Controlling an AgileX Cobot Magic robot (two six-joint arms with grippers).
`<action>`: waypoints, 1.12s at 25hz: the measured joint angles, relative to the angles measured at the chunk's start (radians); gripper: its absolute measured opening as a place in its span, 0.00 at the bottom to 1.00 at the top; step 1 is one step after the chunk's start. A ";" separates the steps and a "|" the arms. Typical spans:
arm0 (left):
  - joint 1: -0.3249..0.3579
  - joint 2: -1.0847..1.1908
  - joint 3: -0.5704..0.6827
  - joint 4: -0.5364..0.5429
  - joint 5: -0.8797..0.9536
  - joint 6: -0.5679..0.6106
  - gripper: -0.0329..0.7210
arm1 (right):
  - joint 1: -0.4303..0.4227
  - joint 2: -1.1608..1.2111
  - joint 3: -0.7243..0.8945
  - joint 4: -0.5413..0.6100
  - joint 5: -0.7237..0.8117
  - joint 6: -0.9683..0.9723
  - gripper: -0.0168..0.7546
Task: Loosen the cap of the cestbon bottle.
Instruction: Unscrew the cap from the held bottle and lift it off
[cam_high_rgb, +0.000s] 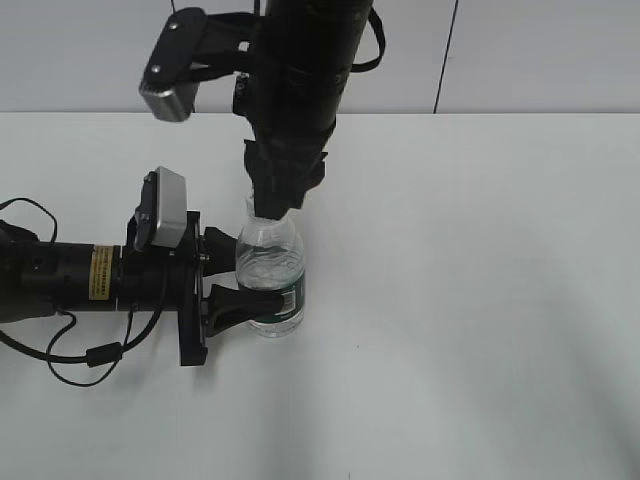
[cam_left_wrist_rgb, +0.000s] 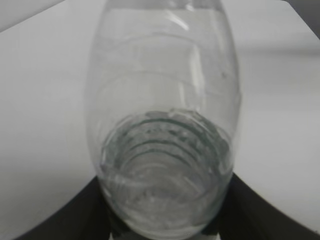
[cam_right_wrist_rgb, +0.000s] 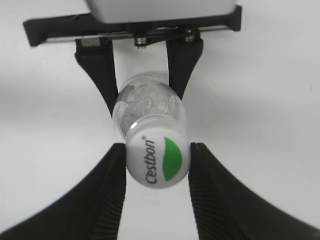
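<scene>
now right hand (cam_right_wrist_rgb: 157, 162) grips cap (cam_right_wrist_rgb: 158, 159) (bottle (cam_high_rgb: 270, 275) upright).

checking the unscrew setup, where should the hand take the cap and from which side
Take the cap by its round side wall, coming straight down from above: the cestbon bottle stands upright, held at its body by the left hand. The right hand already brackets it that way.

Cestbon bottle (cam_high_rgb: 270, 275) — clear, ribbed, dark green label band — upright on the worktop (cam_high_rgb: 480, 300). Cap (cam_right_wrist_rgb: 157, 157) white, green half-moon, apparently still seated.
</scene>
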 joint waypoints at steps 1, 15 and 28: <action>0.000 0.000 0.000 0.000 0.000 0.000 0.52 | 0.000 0.000 -0.002 0.000 0.000 -0.131 0.41; 0.000 0.000 -0.001 0.001 0.001 0.000 0.52 | 0.000 -0.028 -0.002 0.027 -0.001 -0.486 0.41; 0.000 0.000 -0.001 0.001 0.001 0.000 0.52 | 0.000 -0.097 -0.002 0.053 -0.001 0.236 0.41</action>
